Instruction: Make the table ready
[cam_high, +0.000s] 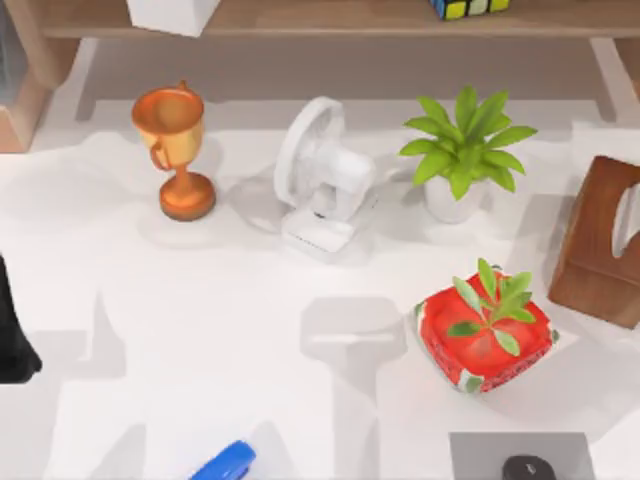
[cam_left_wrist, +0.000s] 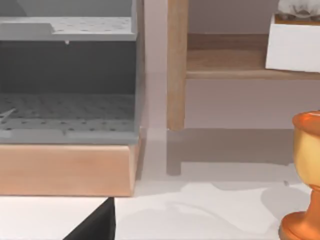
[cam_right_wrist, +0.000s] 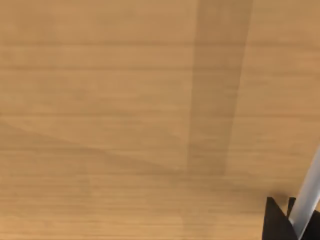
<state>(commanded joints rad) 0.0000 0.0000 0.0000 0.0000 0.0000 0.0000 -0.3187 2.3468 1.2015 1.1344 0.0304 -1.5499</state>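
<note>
No legible txt or labels anywhere.

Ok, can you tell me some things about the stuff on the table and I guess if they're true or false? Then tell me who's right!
1. The golden trophy stands at the left of the white fan. True.
2. The fan lies flat on its side. False: it stands upright on its base.
3. The red box has green leaves on its top. True.
4. The potted plant sits in a black pot. False: its pot is white.
5. The brown wooden box is at the left edge of the table. False: it is at the right edge.
6. A blue thing peeks in at the table's near edge. True.
</note>
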